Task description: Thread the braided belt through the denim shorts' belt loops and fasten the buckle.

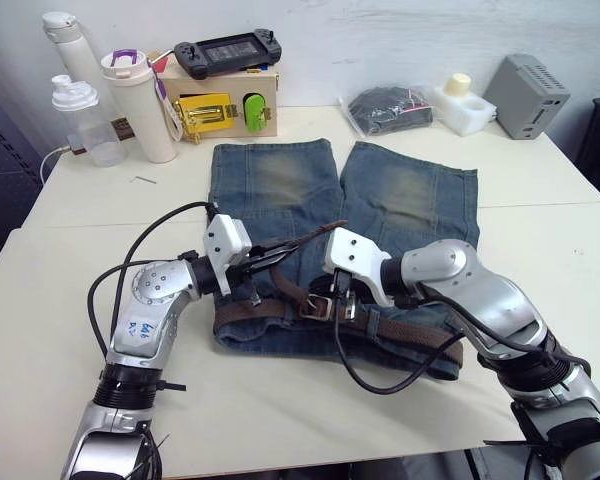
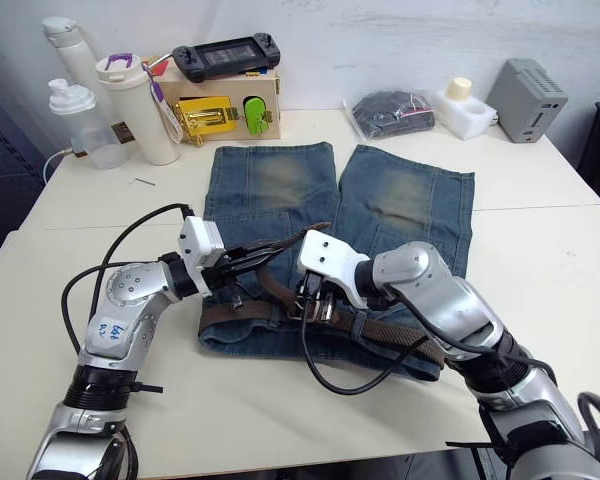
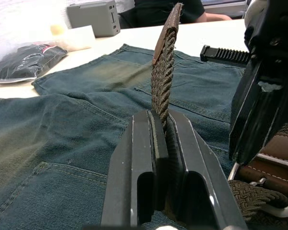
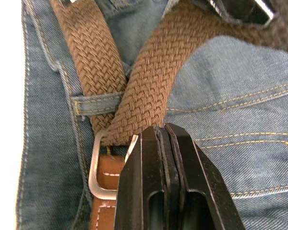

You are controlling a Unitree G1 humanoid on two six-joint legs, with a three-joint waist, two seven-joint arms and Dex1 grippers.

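Note:
The denim shorts [image 1: 280, 180] lie flat on the white table, waistband towards me. The braided belt [image 1: 420, 335] runs along the waistband and under a belt loop [image 4: 93, 103]. Its tail passes through the silver buckle [image 1: 318, 307] and rises up to the left. My left gripper [image 1: 275, 258] is shut on that tail, holding it above the shorts with the leather tip [image 3: 165, 28] sticking up past the fingers. At the buckle [image 4: 98, 167], my right gripper [image 1: 342, 300] is shut, and the frame's edge runs in under its fingertips.
At the back of the table stand bottles and a cup [image 1: 145, 105], a wooden box [image 1: 220, 100] with a game controller on top, a black bundle in plastic [image 1: 388, 108], a white foam block [image 1: 465, 105] and a grey box [image 1: 525, 95]. Black cables loop from both wrists.

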